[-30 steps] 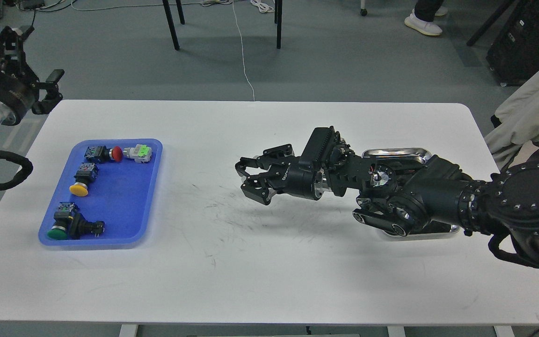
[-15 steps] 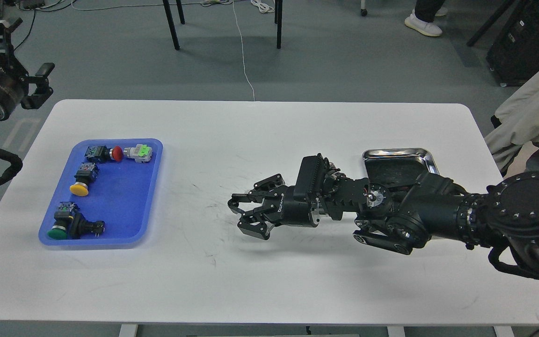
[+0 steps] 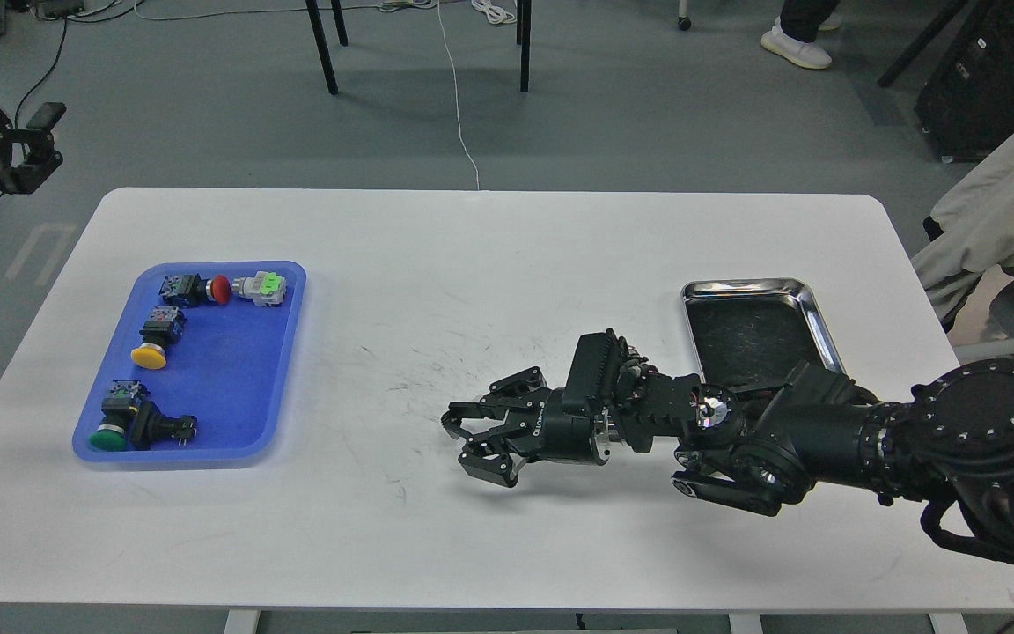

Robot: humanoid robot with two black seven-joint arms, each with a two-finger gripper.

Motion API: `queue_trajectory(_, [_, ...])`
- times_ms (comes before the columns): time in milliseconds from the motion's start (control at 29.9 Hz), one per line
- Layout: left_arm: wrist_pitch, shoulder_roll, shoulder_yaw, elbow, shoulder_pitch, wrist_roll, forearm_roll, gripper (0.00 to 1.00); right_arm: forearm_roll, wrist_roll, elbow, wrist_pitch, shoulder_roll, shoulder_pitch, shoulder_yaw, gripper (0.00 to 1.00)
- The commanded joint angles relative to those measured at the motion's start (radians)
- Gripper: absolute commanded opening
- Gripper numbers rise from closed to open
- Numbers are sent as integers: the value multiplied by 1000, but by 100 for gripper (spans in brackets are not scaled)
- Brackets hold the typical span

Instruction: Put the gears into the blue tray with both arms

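Right of the blue tray [image 3: 287,352], well apart from it, my right gripper [image 3: 463,440] has drawn back toward me, fingers apart and empty. My left gripper [image 3: 27,154] has retreated beyond the tray, its fingers unreadable. No gears show; probably finished.

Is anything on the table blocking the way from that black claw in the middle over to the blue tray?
Nothing visible does. Between the right gripper and the blue tray lies only bare white table. The tray's right half is free; the switches sit along its left and far side. No gear is visible in the claw.
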Motion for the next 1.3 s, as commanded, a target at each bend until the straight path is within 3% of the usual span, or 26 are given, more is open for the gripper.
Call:
queue_trajectory(0, [0, 6, -2, -3, -1, 0, 0, 99, -11, 0, -3, 0, 0, -13, 0, 1])
queue_trajectory(434, [0, 6, -8, -11, -1, 0, -2, 99, -33, -5, -32, 0, 0, -45, -2, 3])
queue_trajectory(535, [0, 6, -8, -11, -1, 0, 0, 99, -31, -6, -27, 0, 0, -45, 0, 24])
queue_trajectory(635, [0, 6, -9, -11, -1, 0, 0, 99, -25, -9, -24, 0, 0, -45, 6, 70])
queue_trajectory(668, [0, 6, -8, -11, -1, 0, 0, 99, -23, -6, -23, 0, 0, -45, 6, 72])
queue_trajectory(969, [7, 6, -3, -11, -1, -5, 0, 99, -2, -11, -38, 0, 0, -38, 111, 79])
queue_trajectory(1270, [58, -5, 0, -11, -1, -9, 5, 99, 228, -14, -64, 0, 0, 83, 196, 83])
